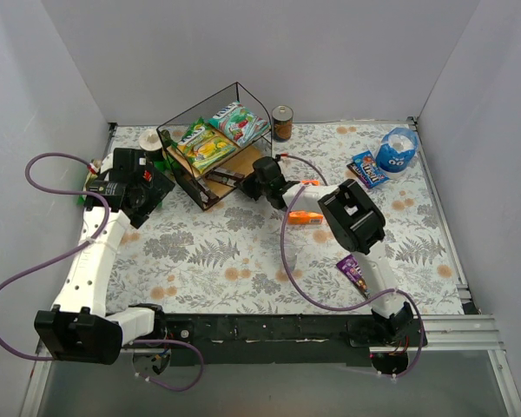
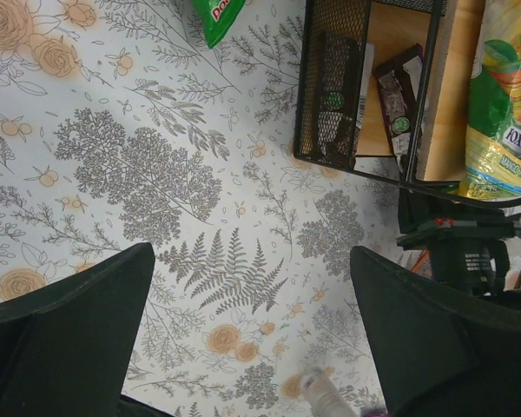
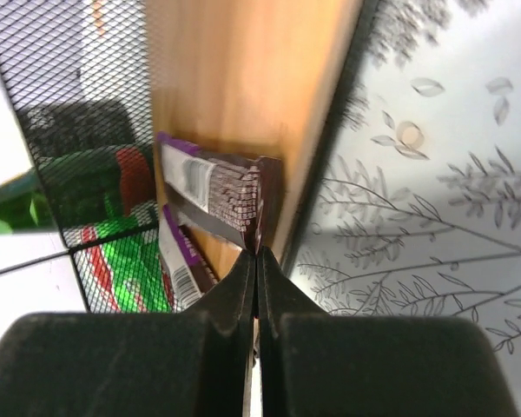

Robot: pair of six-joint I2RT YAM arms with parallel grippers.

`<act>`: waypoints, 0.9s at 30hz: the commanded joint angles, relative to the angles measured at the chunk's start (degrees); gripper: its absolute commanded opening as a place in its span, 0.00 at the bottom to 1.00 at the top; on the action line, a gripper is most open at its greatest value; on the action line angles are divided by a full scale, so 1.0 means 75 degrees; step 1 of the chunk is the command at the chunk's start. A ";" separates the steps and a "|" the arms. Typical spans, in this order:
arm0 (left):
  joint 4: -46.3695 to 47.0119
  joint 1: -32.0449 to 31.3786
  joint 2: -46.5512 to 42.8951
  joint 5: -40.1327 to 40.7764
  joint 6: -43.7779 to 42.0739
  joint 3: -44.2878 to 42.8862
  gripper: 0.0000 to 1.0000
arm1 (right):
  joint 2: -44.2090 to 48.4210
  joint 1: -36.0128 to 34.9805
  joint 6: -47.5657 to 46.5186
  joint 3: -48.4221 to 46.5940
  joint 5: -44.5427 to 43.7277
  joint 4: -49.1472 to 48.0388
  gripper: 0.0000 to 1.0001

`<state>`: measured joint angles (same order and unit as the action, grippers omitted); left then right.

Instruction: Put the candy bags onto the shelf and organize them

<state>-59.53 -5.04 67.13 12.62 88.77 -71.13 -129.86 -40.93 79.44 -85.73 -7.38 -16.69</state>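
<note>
1. The right claw (image 3: 257, 254) is clenched on the end of a dark brown wrapper (image 3: 230, 195). The wrapper is held over the lower wooden board of the shelf (image 3: 243, 78).
2. A second wrapper (image 3: 175, 248) with a purple edge is seen just under it on the same board.
3. The left claw (image 2: 252, 261) is spread wide open above the flowered bench (image 2: 139, 165). Nothing is held between its fingers.
4. The green-yellow bag (image 1: 204, 146) and the teal-white bag (image 1: 239, 122) are laid side by side on the top board.
5. The purple wrapper (image 1: 352, 272) is left on the bench beside the right arm. The small blue pack (image 1: 367, 168) lies just beside a round blue pouch with eyes (image 1: 398, 149). An orange box (image 1: 306, 215) lies near the shelf.
6. A green bag (image 2: 215, 17) is cut off at the top of the left wrist view. Only the white letters "Do" on a red label can be read. The words on the other bags can only partly be read.
</note>
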 commanded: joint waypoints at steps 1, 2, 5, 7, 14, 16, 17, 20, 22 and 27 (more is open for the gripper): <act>0.0027 -0.0090 -0.0103 0.0005 0.0070 -0.0289 0.96 | -0.0204 -0.0249 0.0962 -0.0428 -0.0773 0.0244 0.01; 0.0027 -0.0102 -0.0103 0.0005 0.0082 -0.0277 0.96 | -0.0239 -0.0285 0.1090 -0.0486 -0.0832 0.0430 0.01; 0.0039 -0.0113 -0.0127 0.0005 0.0082 -0.0266 0.96 | -0.0275 -0.0402 0.1513 -0.0499 -0.0985 0.0514 0.01; 0.0039 -0.0125 -0.0127 0.0028 0.0082 -0.0289 0.96 | -0.0286 -0.0461 0.1607 -0.0604 -0.1078 0.0619 0.01; 0.0039 -0.0160 -0.0139 0.0098 0.0070 -0.0324 0.96 | -0.0193 -0.0613 0.1993 -0.0721 -0.1442 0.1145 0.01; 0.0062 -0.0172 -0.0139 0.0098 0.0070 -0.0313 0.96 | -0.0204 -0.0648 0.2052 -0.0791 -0.1489 0.1252 0.02; 0.0062 -0.0172 -0.0139 0.0098 0.0070 -0.0324 0.96 | -0.0216 -0.0672 0.2145 -0.0861 -0.1524 0.1357 0.02; 0.0085 -0.0172 -0.0127 0.0087 0.0070 -0.0312 0.96 | -0.0240 -0.0742 0.2298 -0.1072 -0.1618 0.1650 0.04; 0.0085 -0.0172 -0.0139 0.0087 0.0070 -0.0324 0.96 | -0.0251 -0.0801 0.2369 -0.1154 -0.1676 0.1779 0.04; 0.0074 -0.0184 -0.0139 0.0122 0.0058 -0.0324 0.96 | -0.0322 -0.0930 0.2556 -0.1295 -0.1665 0.1920 0.03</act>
<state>-59.31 -6.13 67.13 12.69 88.97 -71.50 -131.44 -46.78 96.14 -92.77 -17.47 -4.60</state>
